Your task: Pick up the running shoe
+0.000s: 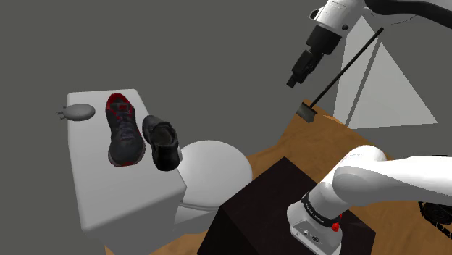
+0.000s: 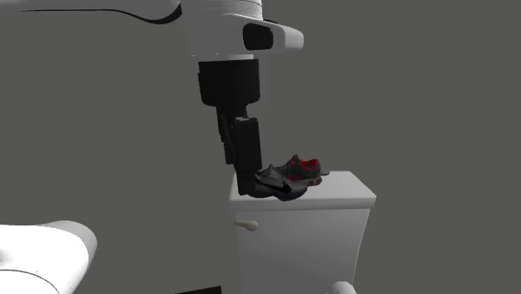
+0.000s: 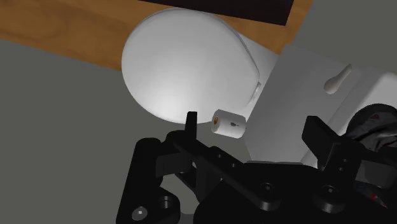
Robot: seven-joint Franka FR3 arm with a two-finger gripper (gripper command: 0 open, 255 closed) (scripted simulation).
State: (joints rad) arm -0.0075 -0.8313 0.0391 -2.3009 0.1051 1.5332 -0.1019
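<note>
Atop toilet tank (image 1: 90, 148), grey-red running shoe (image 1: 123, 130), well apart from end effector (image 1: 293, 80), fingers (image 3: 191, 121) spread.

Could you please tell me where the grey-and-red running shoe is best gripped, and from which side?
Probably from above, pinching across the narrow midsection of the running shoe: it lies sole-down on the tank lid, sides exposed, though the black shoe sits close beside it.
</note>
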